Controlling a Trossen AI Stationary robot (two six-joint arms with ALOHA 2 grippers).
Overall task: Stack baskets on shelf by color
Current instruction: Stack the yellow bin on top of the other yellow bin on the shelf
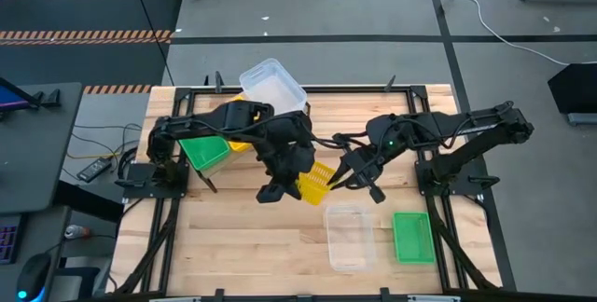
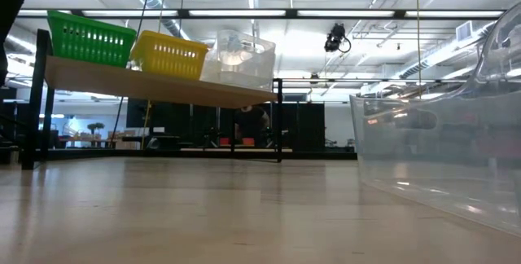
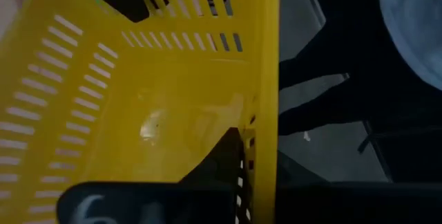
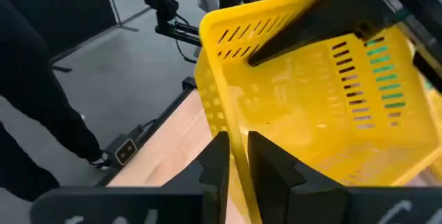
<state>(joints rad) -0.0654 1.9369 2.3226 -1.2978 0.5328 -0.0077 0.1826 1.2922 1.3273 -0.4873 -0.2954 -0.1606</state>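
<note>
Yellow basket (image 1: 315,183) is held aloft between both tools: left gripper (image 1: 297,173) and right gripper (image 4: 238,156) each pinch a rim wall. Judged light, thin, flexible, slippery; grip rim near a corner

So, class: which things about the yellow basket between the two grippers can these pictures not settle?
- Yellow basket, high view: both arms hide most of it.
- Left gripper, left wrist view: the basket is cut off by the edge.
- Low view: held basket and grippers out of frame; clear basket fills the side.
</note>
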